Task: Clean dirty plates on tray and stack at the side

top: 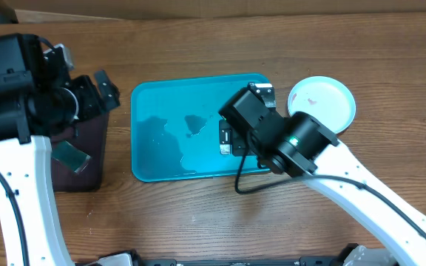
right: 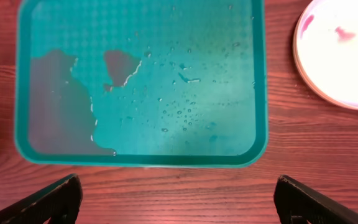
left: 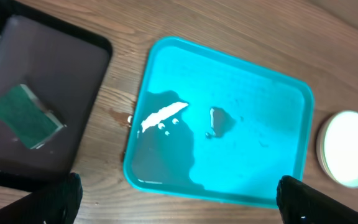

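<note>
1. Wood table (top: 198, 222): turquoise tray (top: 168, 103) holds only puddles (right: 61, 106), no plates. The plate stack (top: 321, 100) sits just beside its right edge, off the tray.
2. Red-brown smears (right: 342, 32) show on the top white plate (right: 344, 59), so wiping prob. isn't done. Take the green sponge (left: 25, 116) from the black tray (left: 73, 74) w/ the left gripper (left: 178, 200), steady the stack rim w/ the right, and wipe centre outward.
3. Right gripper (right: 179, 204): jaws spread wide, nothing held; the stack lies ahead-right of it, well apart. Left gripper: likewise spread and empty, w/ the sponge ahead-left.
</note>
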`<state>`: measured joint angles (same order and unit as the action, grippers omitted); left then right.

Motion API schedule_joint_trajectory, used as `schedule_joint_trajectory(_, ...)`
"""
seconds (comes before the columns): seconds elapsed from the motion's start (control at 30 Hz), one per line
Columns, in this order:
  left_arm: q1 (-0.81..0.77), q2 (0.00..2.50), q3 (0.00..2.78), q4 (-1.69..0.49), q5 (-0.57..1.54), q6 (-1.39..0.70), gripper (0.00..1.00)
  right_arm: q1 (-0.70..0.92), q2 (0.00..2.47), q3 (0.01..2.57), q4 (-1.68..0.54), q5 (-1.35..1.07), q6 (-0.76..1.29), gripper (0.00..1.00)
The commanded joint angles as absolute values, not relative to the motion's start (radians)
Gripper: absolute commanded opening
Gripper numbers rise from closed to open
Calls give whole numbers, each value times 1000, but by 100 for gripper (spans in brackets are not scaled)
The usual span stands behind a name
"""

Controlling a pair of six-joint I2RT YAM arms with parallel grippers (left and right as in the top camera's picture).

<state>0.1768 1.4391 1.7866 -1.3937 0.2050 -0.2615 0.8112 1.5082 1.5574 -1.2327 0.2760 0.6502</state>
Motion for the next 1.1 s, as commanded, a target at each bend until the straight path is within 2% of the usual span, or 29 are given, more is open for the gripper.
schedule_joint_trajectory(0.0,116,1436,1774,-1401,183,-285,100,812,1390,1559,-1257,367,654,100)
schedule_joint_trajectory(0.17,-39,1322,1631,-1299,95,-322,100,812,1252,1559,-1341,500,655,100)
schedule_joint_trajectory(0.37,-215,1158,1416,-1153,-66,-471,100,812,1163,1559,-1405,517,654,100)
schedule_joint_trajectory(1.07,-229,1302,1369,-1151,-70,-472,100,812,1163,1559,-1420,515,655,100)
